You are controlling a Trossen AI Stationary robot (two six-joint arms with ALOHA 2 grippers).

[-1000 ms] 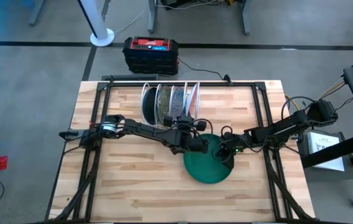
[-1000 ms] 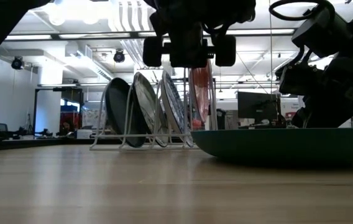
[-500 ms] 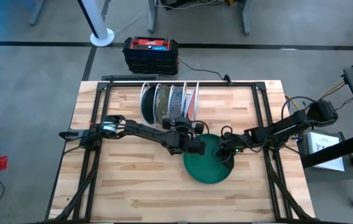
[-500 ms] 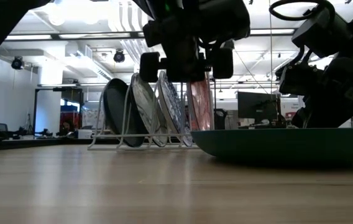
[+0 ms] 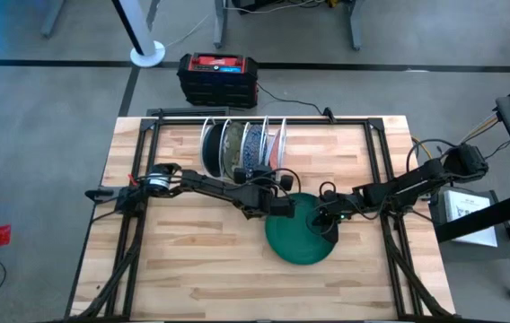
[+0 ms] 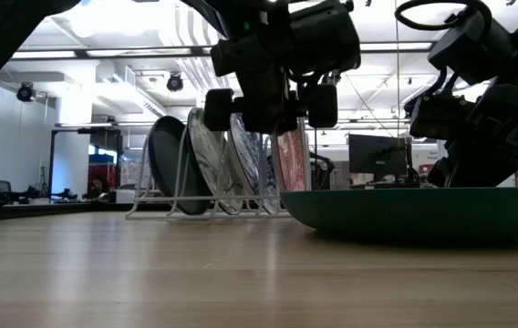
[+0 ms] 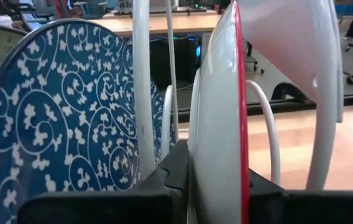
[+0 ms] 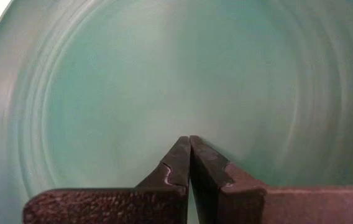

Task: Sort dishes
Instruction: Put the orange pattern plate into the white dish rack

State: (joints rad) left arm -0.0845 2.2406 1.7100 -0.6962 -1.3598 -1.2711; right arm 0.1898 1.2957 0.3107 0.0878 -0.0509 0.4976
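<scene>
A white wire rack [image 5: 241, 148] at the table's far middle holds a dark teal plate [image 5: 208, 148], an olive mottled plate [image 5: 228, 148] and a blue-and-white plate [image 7: 58, 118], all on edge. My left gripper [image 5: 271, 201] is shut on the red-and-white plate [image 5: 276, 154], which stands in the rack's right-hand slot. The plain green plate [image 5: 302, 235] lies flat on the table near the middle. My right gripper [image 5: 327, 221] is shut, with its tips over the green plate's inside [image 8: 164, 74]. My left gripper pinches the red-and-white plate's rim [image 7: 219, 165] between its two fingers [image 7: 175, 171], at the plate's near edge. The fingers come about level from the table's near side. The plate stands upright on edge between the rack's white wires [image 7: 142, 93]. My right gripper is shut just above or on the green plate's inside; I cannot tell whether it touches.
A black-and-red box [image 5: 218, 78] sits on the floor beyond the table's far edge. Dark frame rails [image 5: 138, 161] run along the table's left and right sides. Bare wood lies near the front edge [image 5: 192, 278].
My left gripper has gone slightly down and toward the table's left edge with the red-and-white plate, which now sits lower in the rack. The rack and its plates have slid a little toward the left. My right gripper has kept still.
</scene>
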